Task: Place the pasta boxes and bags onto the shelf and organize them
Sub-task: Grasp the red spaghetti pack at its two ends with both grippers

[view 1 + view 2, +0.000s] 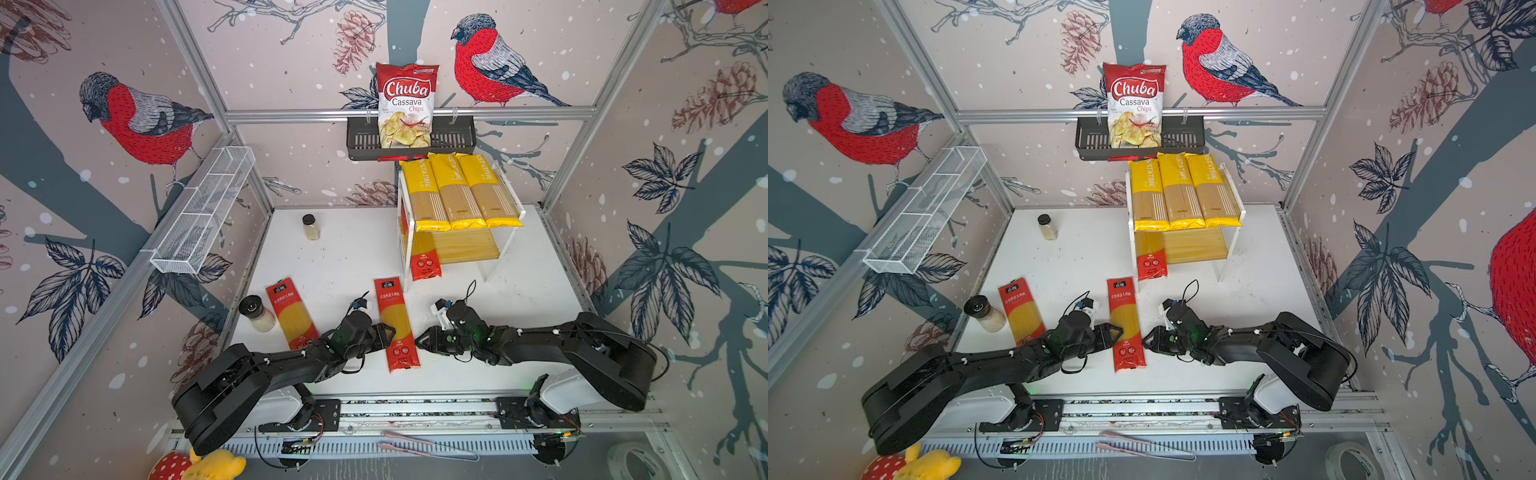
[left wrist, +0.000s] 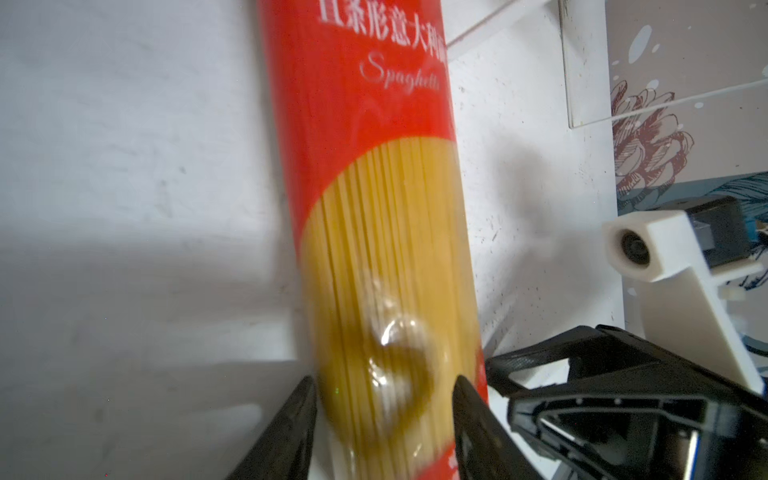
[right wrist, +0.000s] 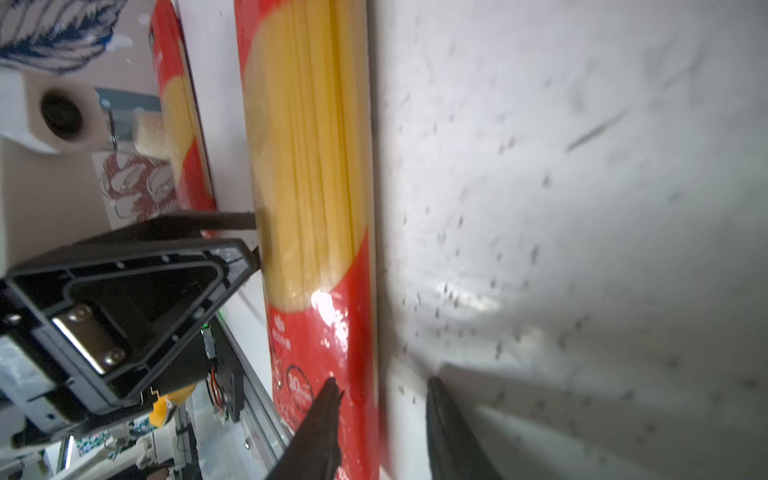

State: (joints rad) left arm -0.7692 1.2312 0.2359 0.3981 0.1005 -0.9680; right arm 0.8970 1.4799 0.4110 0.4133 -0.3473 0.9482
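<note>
Doubly flanking red pack (image 1: 395,320): bracketing with left gripper (image 2: 384,380), grip impossible to tell; straddling its edge with parted right gripper (image 3: 383,380); seeing jaw gaps only in wrist views.

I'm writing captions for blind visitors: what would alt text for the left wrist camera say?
A red spaghetti pack with a clear middle lies on a white table, flanked by the two black fingers of the left gripper. The right gripper sits close beside the pack.

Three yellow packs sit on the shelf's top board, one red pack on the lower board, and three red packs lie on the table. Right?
No. Both top views show only two red packs on the table: the left red pack and the middle red pack. The rest holds.
</note>
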